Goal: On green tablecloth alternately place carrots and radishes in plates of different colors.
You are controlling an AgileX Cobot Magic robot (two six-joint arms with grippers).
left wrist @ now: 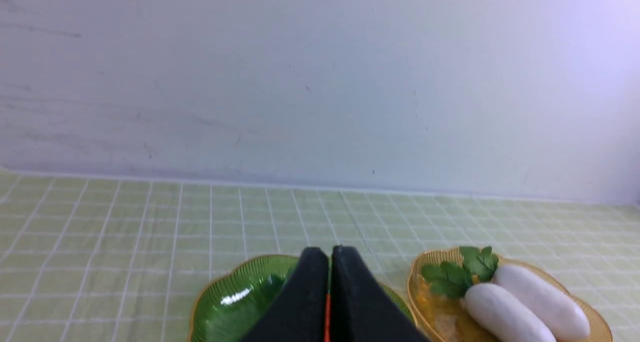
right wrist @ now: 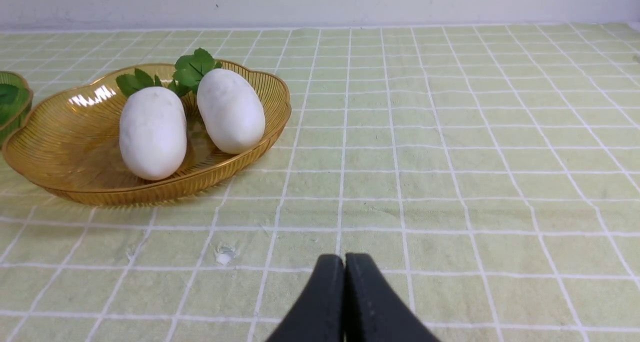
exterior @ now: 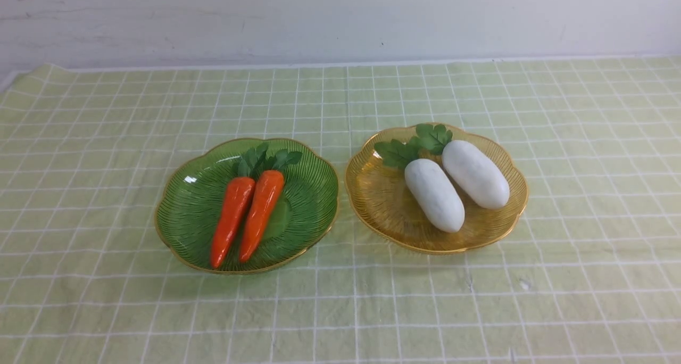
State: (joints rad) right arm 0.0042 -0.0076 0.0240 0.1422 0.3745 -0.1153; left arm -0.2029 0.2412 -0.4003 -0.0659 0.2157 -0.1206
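Two carrots point(left wrist: 327, 318) mostly hidden behind left tool point(left wrist: 330, 254).

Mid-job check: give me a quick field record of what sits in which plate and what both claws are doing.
surface: green tablecloth, white grid
green plate: robot's left side, holds both carrots, side by side, leafy tops toward the wall
amber plate: robot's right side, holds both radishes, side by side
loose vegetables on cloth: none visible
left claw: shut, empty, raised in front of the green plate
right claw: shut, empty, over bare cloth
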